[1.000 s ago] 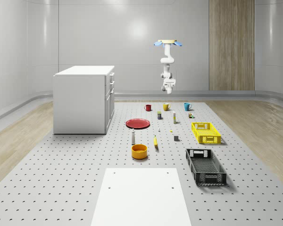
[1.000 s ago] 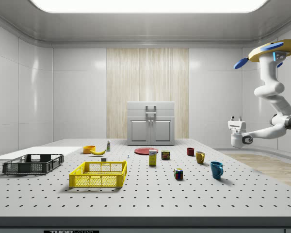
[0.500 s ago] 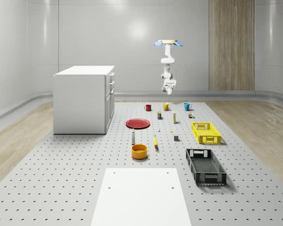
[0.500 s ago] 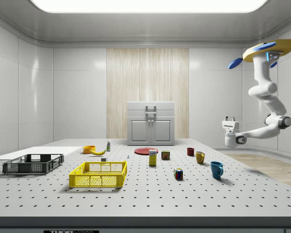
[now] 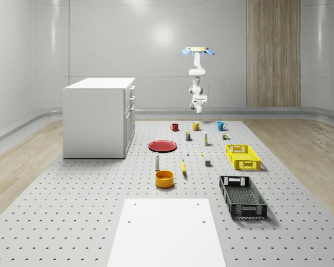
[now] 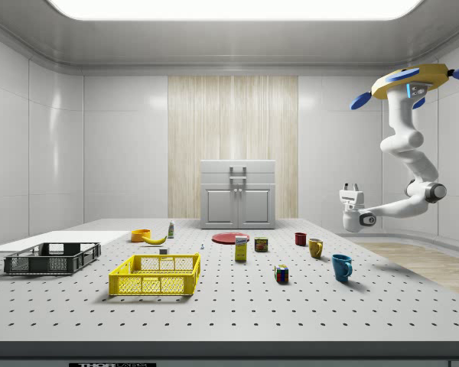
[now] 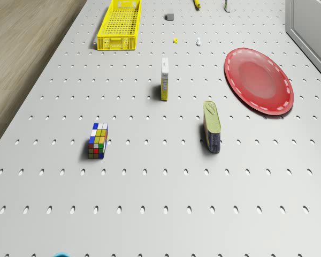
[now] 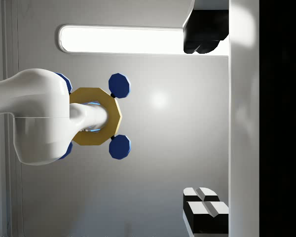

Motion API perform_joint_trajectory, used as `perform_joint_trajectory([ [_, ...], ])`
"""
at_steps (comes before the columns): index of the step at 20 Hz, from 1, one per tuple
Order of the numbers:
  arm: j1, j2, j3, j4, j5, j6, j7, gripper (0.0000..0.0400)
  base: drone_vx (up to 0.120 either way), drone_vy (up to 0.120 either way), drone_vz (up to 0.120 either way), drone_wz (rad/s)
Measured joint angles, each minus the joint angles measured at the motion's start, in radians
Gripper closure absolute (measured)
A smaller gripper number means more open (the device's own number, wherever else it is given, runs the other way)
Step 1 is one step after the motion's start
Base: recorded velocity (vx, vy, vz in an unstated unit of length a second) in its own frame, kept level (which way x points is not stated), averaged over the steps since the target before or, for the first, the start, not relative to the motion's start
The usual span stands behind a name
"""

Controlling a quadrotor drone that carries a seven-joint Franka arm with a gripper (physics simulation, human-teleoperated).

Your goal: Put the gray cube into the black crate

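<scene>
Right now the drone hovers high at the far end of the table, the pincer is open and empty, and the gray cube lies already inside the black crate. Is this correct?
Not quite. The gray cube is not in the black crate; the whole-scene view shows it on the table, beside the yellow crate. The rest holds: the drone hovers high at the far end, and the pincer is open and empty.

Cube (image 5: pixel 208 163) between banana (image 5: pixel 183 167) and crate (image 5: pixel 243 157)

whole-scene: far, high, along my table (image 5: pixel 72 222) | side: low at its edge, same table | drone: down, close | wrist: up at my drone (image 8: pixel 94 116)
</scene>
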Motion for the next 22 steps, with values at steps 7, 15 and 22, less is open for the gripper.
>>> perform_joint_trajectory([
  [7, -0.008, -0.004, 0.027, -0.005, -0.038, 0.006, 0.005, 0.0000, 0.120, 0.000, 0.000, 0.000],
  [15, -0.042, -0.012, 0.137, -0.024, -0.192, 0.014, 0.026, 0.0000, 0.120, 0.000, -0.040, 0.000],
  [22, -0.140, -0.044, 0.425, -0.157, -0.617, 0.035, 0.095, 0.0000, 0.120, 0.000, -0.086, 0.000],
])
